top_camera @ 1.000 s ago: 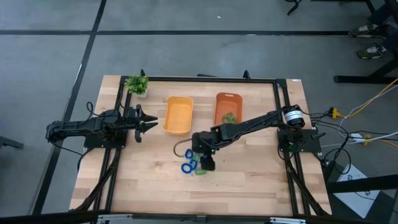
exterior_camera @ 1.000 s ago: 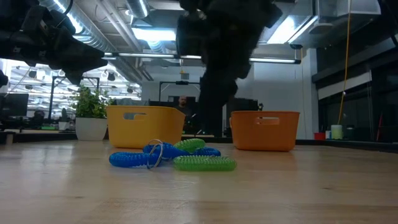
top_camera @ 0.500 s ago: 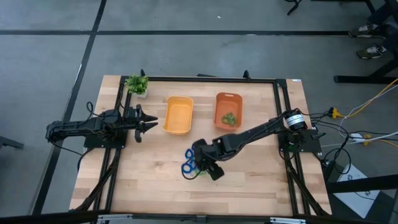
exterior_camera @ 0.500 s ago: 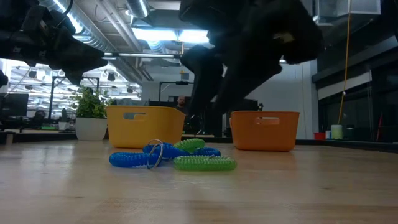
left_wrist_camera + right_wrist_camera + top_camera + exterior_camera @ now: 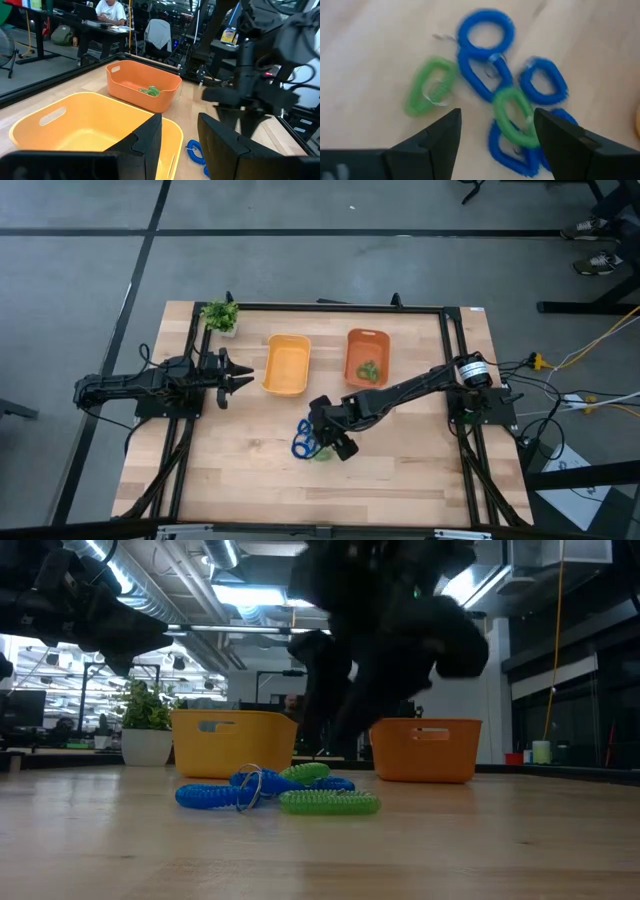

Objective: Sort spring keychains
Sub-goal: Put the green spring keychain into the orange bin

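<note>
A small pile of spring keychains (image 5: 304,443) lies flat on the wooden table, near its middle. In the right wrist view several blue loops (image 5: 485,30) and one green one (image 5: 430,92) overlap each other; another green one lies apart, to the left. My right gripper (image 5: 330,442) hovers open just above the pile, slanting down, its fingers (image 5: 429,144) on either side of it. Green keychains lie in the orange bin (image 5: 352,338). The yellow bin (image 5: 287,364) stands left of it. My left gripper (image 5: 243,374) waits open at the table's left, pointing level at the yellow bin.
A small potted plant (image 5: 220,315) stands at the far left corner of the table. A black frame (image 5: 445,308) runs around the tabletop. Bare wood lies between the pile and the near edge. People sit at desks in the room behind the table.
My right gripper has rolled its wrist over the pile of keychains and shifted slightly, staying above them. The keychains have kept their places.
</note>
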